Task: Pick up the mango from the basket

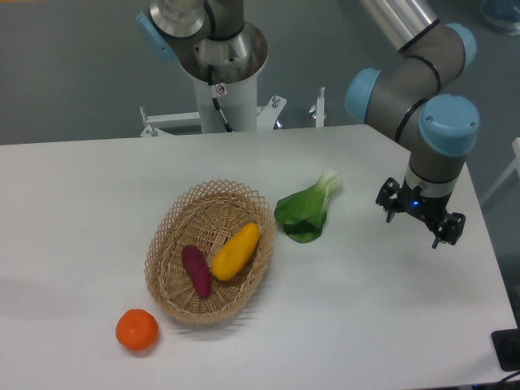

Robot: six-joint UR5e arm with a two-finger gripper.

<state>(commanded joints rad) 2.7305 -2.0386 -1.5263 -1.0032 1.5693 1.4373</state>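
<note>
Starting at your left, you have a round orange fruit [136,330] sitting on the white desk [97,211], just outside the near rim of the basket [180,216], so it should not get in the way of the pick. Inside the basket, a dark purple vegetable [196,270] lies along the floor, and the mango [236,251] rests right beside it on its right, tilted with its upper end leaning toward the far-right rim. The two look close to touching at their lower ends, so you would likely want to close across the mango's narrow width to avoid snagging its neighbour. Next comes a leafy green vegetable [305,213] lying on the desk just right of the basket, apart from it. Furthest right, the pincer [420,219] hangs over bare desk, well away from the basket, its fingers spread and holding nothing. By my reading the reach has not begun; you have to travel left past the greens first.
</note>
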